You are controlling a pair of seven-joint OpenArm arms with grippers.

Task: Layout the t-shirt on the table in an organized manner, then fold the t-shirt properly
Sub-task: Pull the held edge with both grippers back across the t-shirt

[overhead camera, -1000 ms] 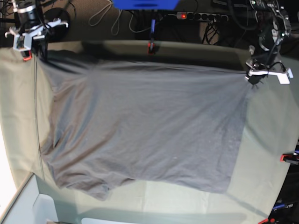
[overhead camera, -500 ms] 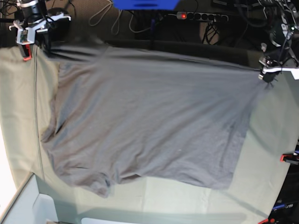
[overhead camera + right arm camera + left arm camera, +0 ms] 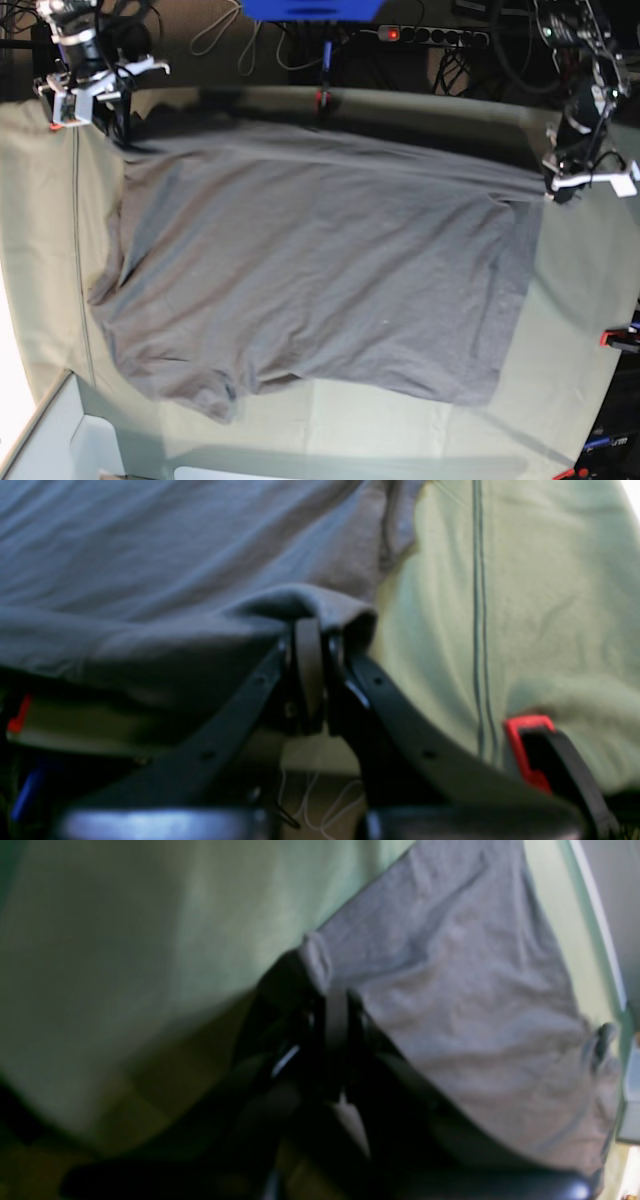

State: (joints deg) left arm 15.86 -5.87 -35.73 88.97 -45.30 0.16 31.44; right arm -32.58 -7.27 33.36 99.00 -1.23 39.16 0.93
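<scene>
The dark grey t-shirt [image 3: 320, 270] lies spread across the pale green table [image 3: 40, 250], its far edge lifted and stretched between both arms. At the far right corner, my left gripper [image 3: 555, 190] is shut on the t-shirt's hem. The left wrist view shows that gripper [image 3: 332, 1000] pinching a bunched corner of the t-shirt [image 3: 450, 990]. At the far left corner, my right gripper [image 3: 115, 125] is shut on the cloth. In the right wrist view the right gripper [image 3: 310, 630] holds a fold of the t-shirt [image 3: 175, 555] above the table [image 3: 540, 605].
Red clips [image 3: 322, 98] [image 3: 612, 338] [image 3: 525, 730] hold the table cloth at its edges. Behind the far edge are cables, a power strip [image 3: 430, 35] and a blue object [image 3: 310, 8]. A pale bin [image 3: 60, 440] stands at the near left corner.
Both grippers kept their hold on the far corners. The shirt's far edge was drawn slightly inward. The arm on the left shifted right; the one on the right came lower and inward.
</scene>
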